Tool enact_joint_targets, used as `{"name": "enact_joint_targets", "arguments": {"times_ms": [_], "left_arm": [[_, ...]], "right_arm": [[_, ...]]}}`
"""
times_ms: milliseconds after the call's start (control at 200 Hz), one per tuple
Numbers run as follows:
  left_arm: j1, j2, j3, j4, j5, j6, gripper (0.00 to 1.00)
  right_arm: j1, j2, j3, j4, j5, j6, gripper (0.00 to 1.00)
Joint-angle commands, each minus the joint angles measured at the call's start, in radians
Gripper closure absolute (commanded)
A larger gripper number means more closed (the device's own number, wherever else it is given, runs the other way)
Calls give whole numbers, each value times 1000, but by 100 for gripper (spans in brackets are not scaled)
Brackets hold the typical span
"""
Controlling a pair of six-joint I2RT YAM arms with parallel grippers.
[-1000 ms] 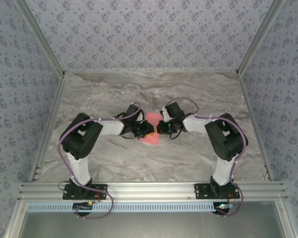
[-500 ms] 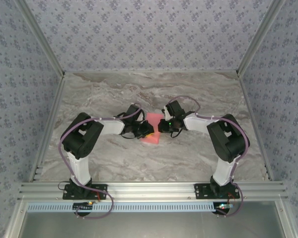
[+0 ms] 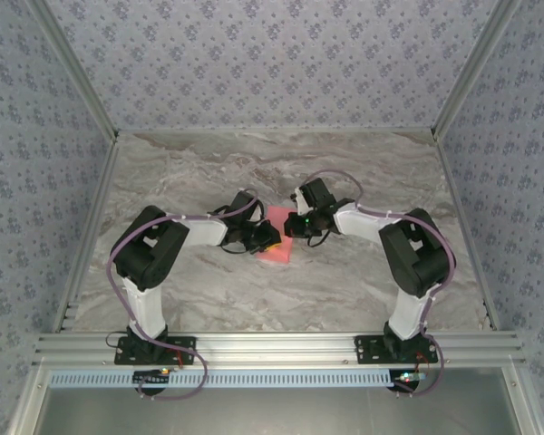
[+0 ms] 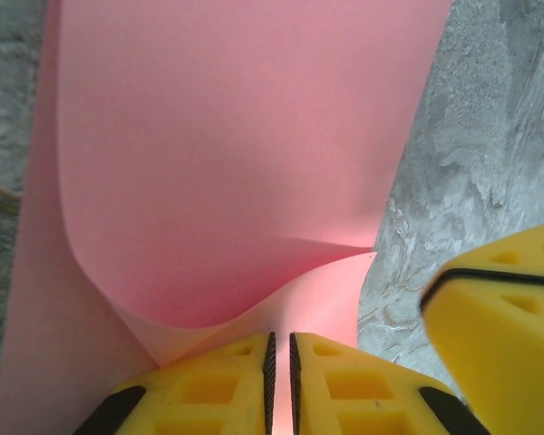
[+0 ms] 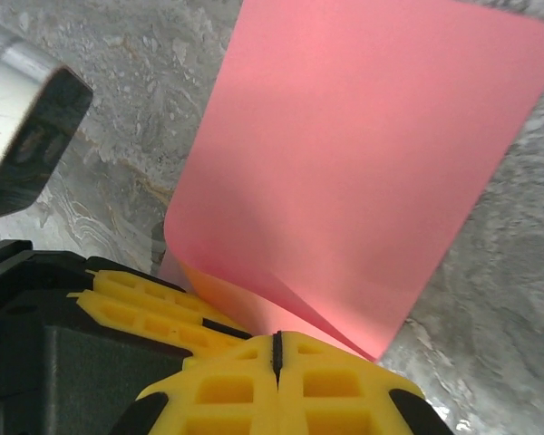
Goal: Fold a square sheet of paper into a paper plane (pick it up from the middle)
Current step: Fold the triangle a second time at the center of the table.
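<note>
The square sheet of paper (image 3: 277, 251) is salmon pink and lies mid-table between both grippers. In the left wrist view the sheet (image 4: 245, 154) is folded over, its upper layer curling up from the jaws. My left gripper (image 4: 281, 337) is slightly open at the sheet's near edge, with pink showing in the thin slit between the pads. My right gripper (image 5: 276, 335) is shut, its tips right at the sheet's (image 5: 363, 163) folded near edge; whether any paper is pinched there cannot be seen. From above, the left gripper (image 3: 270, 234) and right gripper (image 3: 292, 226) almost touch over the sheet.
Grey marbled table (image 3: 344, 172) surrounds the sheet, with patterned walls on three sides and an aluminium rail (image 3: 272, 344) in front. The right gripper's yellow finger (image 4: 499, 317) hangs beside the sheet's right edge. The left gripper's fingers (image 5: 145, 304) sit close by.
The right gripper has shifted back and slightly left across the sheet. The left arm has stayed put with its gripper at the sheet.
</note>
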Motion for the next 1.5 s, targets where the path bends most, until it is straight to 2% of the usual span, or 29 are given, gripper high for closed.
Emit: {"name": "enact_joint_targets", "arguments": {"times_ms": [0,255,405,510,994,1114,1309,1494], "left_arm": [[-2,17,2,-91,-42,2,86],[1,-17,25,-92,-32,23,86],[23,-78,20,-5,-11,48,84],[39,-62,59,-70,-35,80,84],[39,42,110,-179,-60,125,84],[44,49,121,-231,-114,146,84],[99,28,91,-262,-214,170,84],[165,-4,97,-275,-204,203,84]], "right_arm": [[1,45,31,-47,-23,-3,98],[-7,111,38,-111,13,-50,100],[-6,141,39,-144,31,-100,100],[-6,157,39,-149,38,-111,100],[-3,175,43,-166,45,-134,100],[-3,177,41,-171,58,-140,100],[-3,180,35,-179,82,-159,100],[-3,176,31,-176,89,-171,100]]}}
